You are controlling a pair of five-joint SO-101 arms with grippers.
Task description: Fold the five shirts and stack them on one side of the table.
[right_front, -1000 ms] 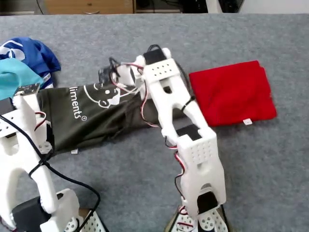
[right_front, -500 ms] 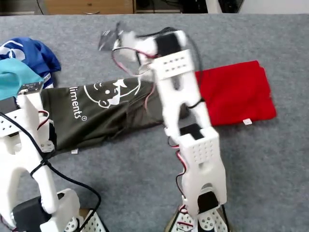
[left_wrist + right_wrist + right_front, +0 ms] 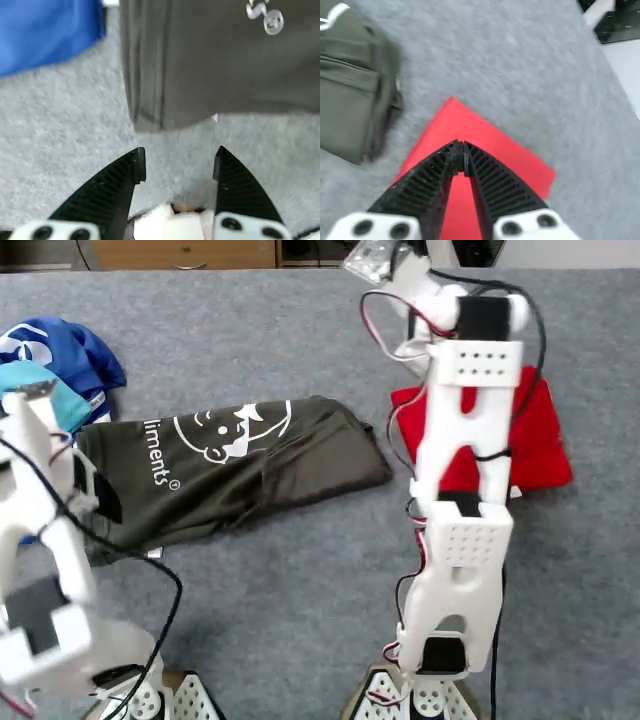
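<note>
1. Shirts: dark olive shirt [image 3: 230, 475] lies partly folded mid-table (white print facing up). The red shirt [image 3: 545, 445] is folded square on the right side. The blue shirt [image 3: 60, 350] and teal shirt [image 3: 30, 400] are bunched at the far left edge.
2. Edges: the dark olive shirt's right edge is near the red shirt's left edge, with a strip of grey table [image 3: 250, 620] between them, not touching. Its left end passes under the left arm [image 3: 45, 500], close to the teal shirt.
3. Left gripper [image 3: 180, 156]: fingers spread wide with nothing between them. The olive hem lies just beyond the tips, bare table beneath.
4. Right gripper [image 3: 460, 147]: fingers pressed together at the tips, holding nothing, poised over the red shirt near its corner.
5. Open room: a broad bare stretch of table lies in front of the shirts, between the two arm bases. Another bare band runs behind the dark olive shirt toward the far edge.
</note>
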